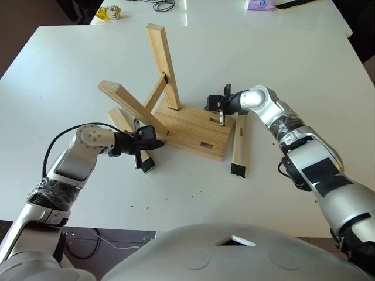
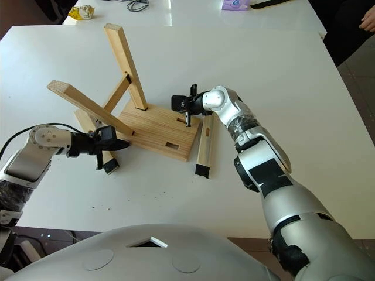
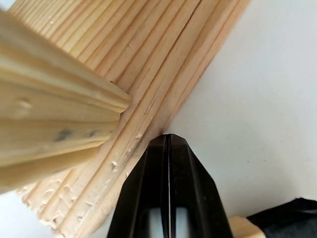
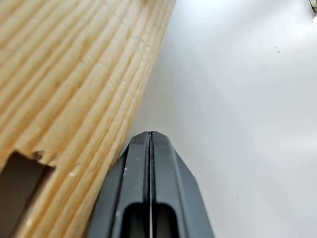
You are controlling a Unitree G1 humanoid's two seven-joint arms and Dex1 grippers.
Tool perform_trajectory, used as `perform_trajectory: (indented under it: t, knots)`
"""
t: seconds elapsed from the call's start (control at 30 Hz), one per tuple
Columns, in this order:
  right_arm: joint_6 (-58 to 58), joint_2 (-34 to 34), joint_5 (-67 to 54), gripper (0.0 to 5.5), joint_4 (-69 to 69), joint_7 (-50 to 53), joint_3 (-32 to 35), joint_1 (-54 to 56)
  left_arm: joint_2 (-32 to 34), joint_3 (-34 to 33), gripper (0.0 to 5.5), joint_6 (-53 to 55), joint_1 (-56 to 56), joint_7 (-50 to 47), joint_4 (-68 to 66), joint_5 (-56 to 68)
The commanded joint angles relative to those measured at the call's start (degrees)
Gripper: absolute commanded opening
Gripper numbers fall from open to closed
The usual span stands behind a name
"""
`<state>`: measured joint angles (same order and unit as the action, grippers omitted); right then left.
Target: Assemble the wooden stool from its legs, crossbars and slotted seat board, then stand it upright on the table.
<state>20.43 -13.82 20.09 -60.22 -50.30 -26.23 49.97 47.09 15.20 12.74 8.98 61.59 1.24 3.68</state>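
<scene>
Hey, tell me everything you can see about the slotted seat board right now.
The seat board is a thick rectangular slab of pale, grained wood lying flat on the white table. Two legs rise from it: a far leg, nearly upright, and a leaning leg tipped left, with a crossbar between them. Two open slots show. The shut left gripper is at its near left corner, the shut right gripper at its far edge. A loose leg lies alongside.

seat board [image 1: 193, 132] on table [image 1: 281, 52], leg [image 1: 239, 146] right
</scene>
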Motion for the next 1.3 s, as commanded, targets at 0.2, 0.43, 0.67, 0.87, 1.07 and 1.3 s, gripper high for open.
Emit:
perform_trajectory:
  t: [0.2, 0.43, 0.67, 0.87, 1.07, 1.3]
  knots:
    - [-0.4, -7.0, -4.5, 0.04, 14.1, -12.9, 0.7, -8.5, -5.4, 0.5, 0.0, -4.6, 8.3, -6.5, -14.4, -5.5]
    - [-6.2, -8.9, -8.4, 0.04, 27.6, -18.3, 0.9, -14.5, -10.7, 1.3, 0.0, -4.3, 9.3, -7.1, -15.1, -4.9]
    - [-11.4, -9.8, -10.1, 0.04, 36.8, -20.5, 0.4, -19.3, -14.3, 2.0, 0.0, -4.0, 9.9, -8.0, -14.8, -5.2]
    - [-15.2, -10.3, -10.4, 0.04, 41.7, -18.9, 1.2, -21.6, -17.0, 1.8, 0.0, -3.6, 12.6, -7.2, -15.6, -4.1]
    - [-16.3, -10.3, -10.8, 0.04, 42.0, -19.4, 1.3, -20.9, -18.3, 0.5, 0.0, -1.4, 11.0, -7.7, -12.9, -2.6]
    - [-16.4, -10.6, -11.5, 0.04, 41.7, -19.5, 2.1, -20.1, -19.9, -1.2, 0.0, 0.3, 9.7, -8.9, -11.8, -2.2]
